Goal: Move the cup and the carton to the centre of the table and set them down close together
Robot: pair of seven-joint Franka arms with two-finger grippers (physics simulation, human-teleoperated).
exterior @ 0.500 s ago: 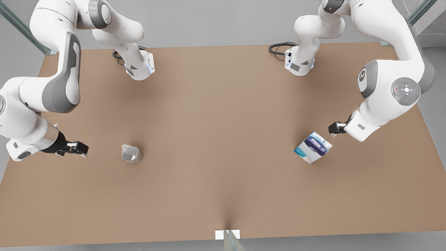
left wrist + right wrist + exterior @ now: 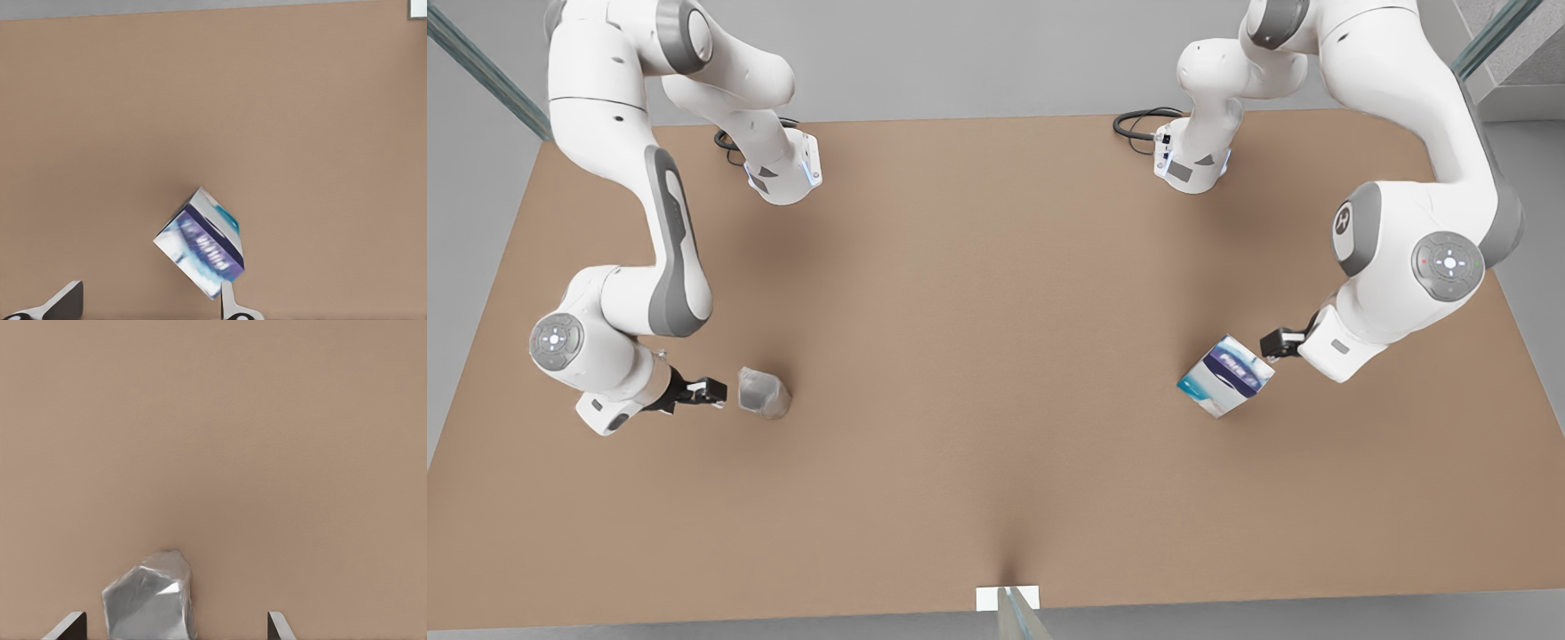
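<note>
Two white arms reach over the wide flat matte brown counter [image 2: 996, 356]. Toward the front view's right stands the small boxy white carton with dark blue and teal printed panels [image 2: 1225, 376], turned at an angle. The left gripper [image 2: 1279, 341] sits just beside its far corner, fingers spread, one fingertip [image 2: 227, 298] nearly against the carton [image 2: 201, 243]. Well apart from it, toward the front view's left, rests the small translucent grey faceted cup [image 2: 763, 393]. The right gripper [image 2: 710, 389] is just beside the cup [image 2: 151, 597], fingers spread wide, not touching it.
</note>
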